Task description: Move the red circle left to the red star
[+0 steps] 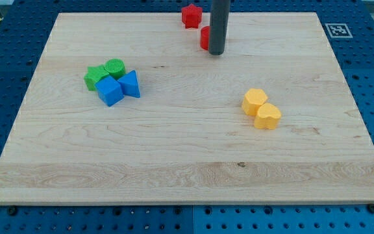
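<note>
The red star [191, 15] sits near the view's top edge of the wooden board, a little left of centre. The red circle [204, 38] lies just below and right of it, mostly hidden behind my dark rod. My tip [216, 52] rests on the board touching the circle's right side, at its lower right. A small gap separates the circle from the star.
A green circle [115, 67], a green block [96, 77], a blue cube [110, 91] and a blue triangle [130, 84] cluster at the view's left. Two yellow blocks [254, 101] [268, 116] lie at the right. The board's top edge [271, 13] is close.
</note>
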You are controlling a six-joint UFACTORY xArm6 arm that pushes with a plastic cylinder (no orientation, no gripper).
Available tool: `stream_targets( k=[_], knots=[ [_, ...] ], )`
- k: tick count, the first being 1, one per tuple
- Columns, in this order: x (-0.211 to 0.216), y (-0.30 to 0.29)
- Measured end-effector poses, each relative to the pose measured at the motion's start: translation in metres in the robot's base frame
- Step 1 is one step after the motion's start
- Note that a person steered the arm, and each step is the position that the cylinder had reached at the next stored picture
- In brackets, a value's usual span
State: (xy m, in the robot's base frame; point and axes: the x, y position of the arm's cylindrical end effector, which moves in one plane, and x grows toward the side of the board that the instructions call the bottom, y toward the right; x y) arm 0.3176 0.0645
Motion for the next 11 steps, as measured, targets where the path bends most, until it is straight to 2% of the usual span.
stream_targets(
  k=[1, 6, 11],
  knots=[
    [-0.005, 0.024],
    [-0.039, -0.067],
    [-0.062, -0.093]
  ],
)
